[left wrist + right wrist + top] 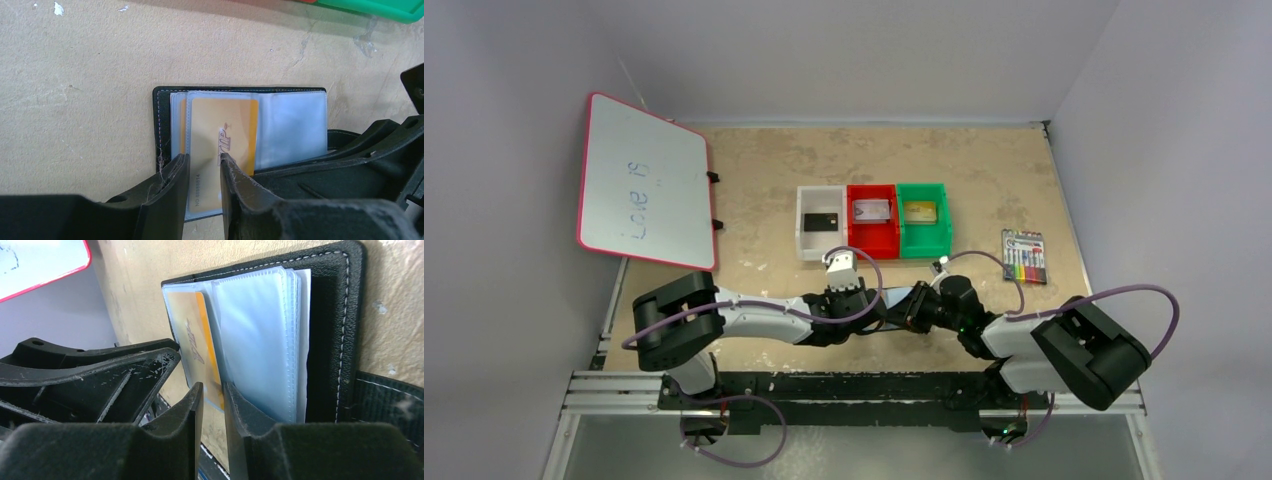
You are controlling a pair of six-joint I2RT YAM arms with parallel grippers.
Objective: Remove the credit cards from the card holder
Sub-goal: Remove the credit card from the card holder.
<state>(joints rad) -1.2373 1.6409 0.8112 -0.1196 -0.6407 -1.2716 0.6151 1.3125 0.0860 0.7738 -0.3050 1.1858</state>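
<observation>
at the near edge of the table [764, 160], between the two arm bases, the card holder [332, 340] lies open and flat on the tan surface; from above the wrists hide it. its black stitched cover frames a stack of clear sleeves [260, 340], and its strap tab [390, 405] sticks out at one side. an orange-gold card [225, 125] sits in one of the sleeves, its printed face up and its lower end showing between the fingers of the left gripper [202, 159]. those jaws stand narrowly parted over the card and sleeve, one finger overlapping the card's face; i cannot tell whether they pinch it or only rest on it. the right gripper [212, 390] comes in from the opposite side, its jaws also only slightly apart at the edge of the sleeves, with the card's corner seen in the gap; whether it grips anything cannot be told either.

farther back, three bins stand touching in a row. the white bin [807, 245] holds a black card [821, 221], the red bin [872, 245] a silver-grey card [871, 210], the green bin [923, 248] a gold-tan card [920, 211]. a pack of coloured markers [1023, 256] lies to the right of the bins, and a red-framed whiteboard [644, 182] with writing on it overhangs the far left corner.
</observation>
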